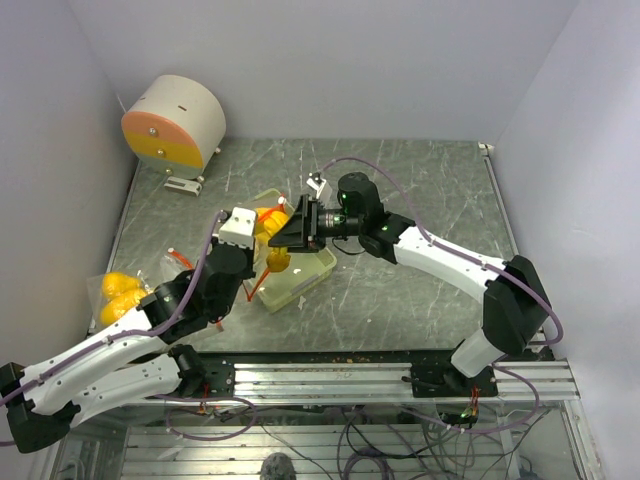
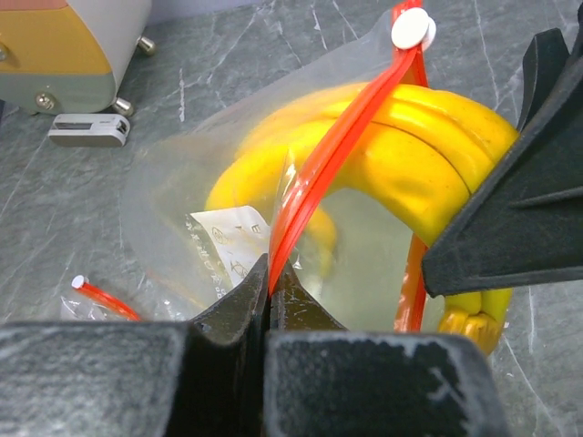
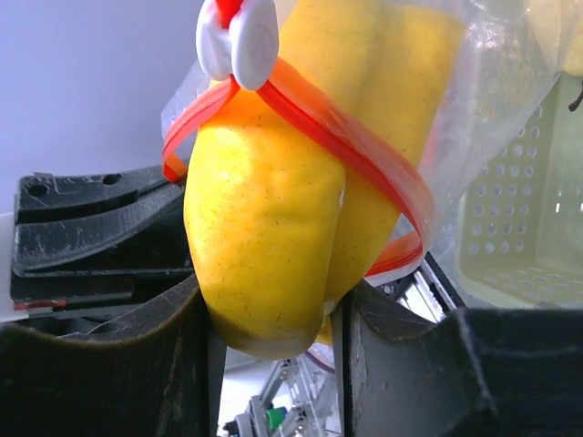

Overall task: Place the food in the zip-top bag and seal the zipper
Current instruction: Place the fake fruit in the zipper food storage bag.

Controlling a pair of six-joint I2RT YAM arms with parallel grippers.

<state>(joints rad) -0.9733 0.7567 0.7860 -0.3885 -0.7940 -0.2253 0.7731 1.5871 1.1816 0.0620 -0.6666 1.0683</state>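
- Left pincer [image 2: 271,289]: clenched on the zipper [image 2: 339,150]. The red-orange strip is pinched flat between its closed fingertips, over the left side of the tray [image 1: 312,272].
- Right pincer [image 3: 273,314]: grasping the banana bunch [image 3: 264,218] across its lower end, one finger on each side, above the tray.
- Zip-top bag [image 2: 178,182]: held up over the tray between the two pincers. The mouth is open and the zipper loops around the banana bunch, which sits partway through the mouth.
- Slider [image 3: 239,38]: white, seated on the zipper at the end away from the left pincer.
- Other yellow fruits [image 1: 120,295]: on the table [image 1: 430,300], well to the left of the tray and apart from the held bag.
- Handling, bag: the film looks thin, light and floppy, and is likely to sag, crease and slide under a grip. Take hold on the stiffer zipper strip rather than on the clear film.
- Handling, food: the banana bunch appears rigid, glossy and probably light. Its smooth curved skin may slip, so grip across the thick part with a finger on each flank.
- Sealing: the strip probably needs to be drawn straight, with the bunch fully clear of the mouth, before the slider can run.
- Markings: a white label [image 2: 228,238] shows through the film beside the left pincer. Its print is faint and cannot be read. No brand name is visible.
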